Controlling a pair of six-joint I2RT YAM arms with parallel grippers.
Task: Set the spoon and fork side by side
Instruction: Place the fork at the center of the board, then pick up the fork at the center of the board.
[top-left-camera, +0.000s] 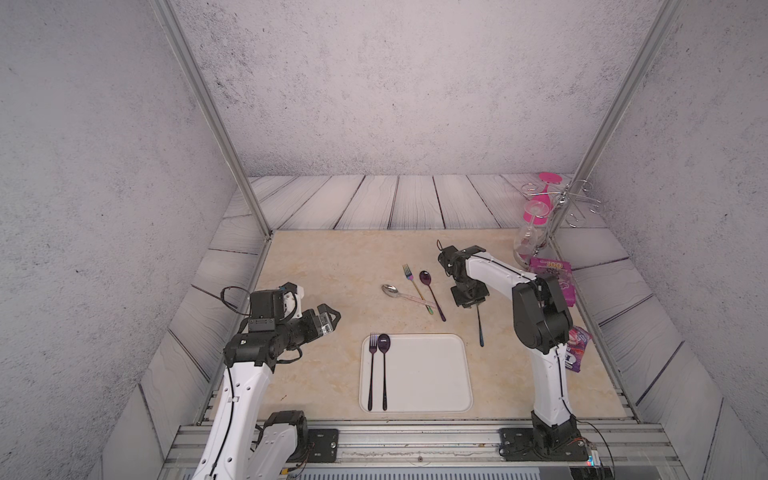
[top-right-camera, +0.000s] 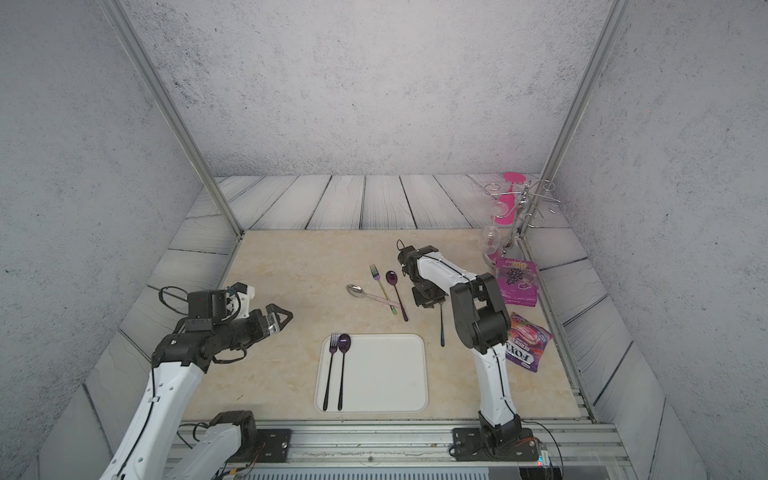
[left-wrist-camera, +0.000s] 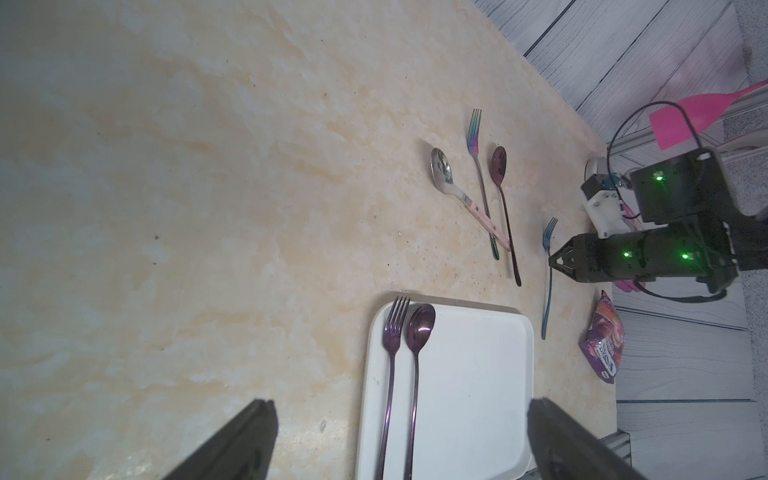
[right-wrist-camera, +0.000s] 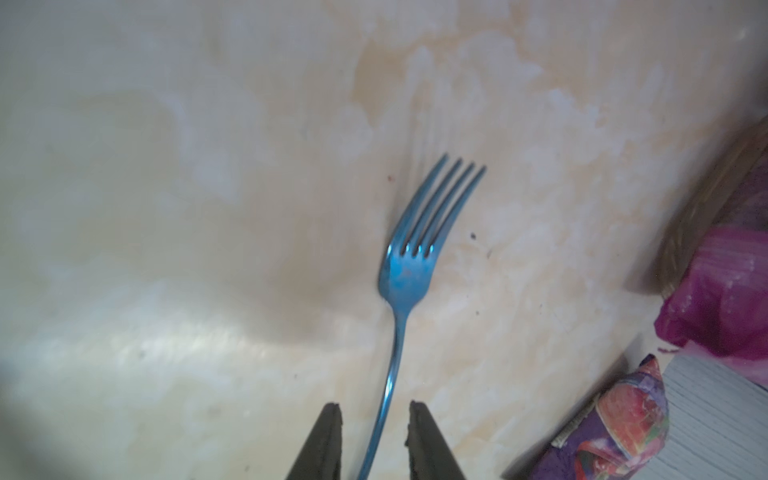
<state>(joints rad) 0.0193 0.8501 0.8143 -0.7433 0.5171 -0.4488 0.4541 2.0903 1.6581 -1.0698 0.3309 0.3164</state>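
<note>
Right tool (right-wrist-camera: 374, 409) astride blue fork (right-wrist-camera: 409, 274).

1. At the far right corner of your beige marbled tabletop (top-left-camera: 316, 270) stands a wire glass rack (top-right-camera: 524, 198). A pink glass (top-right-camera: 505, 214) hangs upside down from it.
2. Just in front of the rack you'll find a clear stemmed glass (top-right-camera: 491, 243), bowl downward.
3. A purple box (top-right-camera: 517, 282) with a grape picture lies flat along the right edge, near that glass.
4. Toward the near edge on the same side, you have a purple sweets bag (top-right-camera: 525, 347), close to the box but apart from it.
5. Pale wood-plank panels (top-left-camera: 374, 199) rim your tabletop, and an aluminium post (top-left-camera: 216, 120) rises from the far left corner.
</note>
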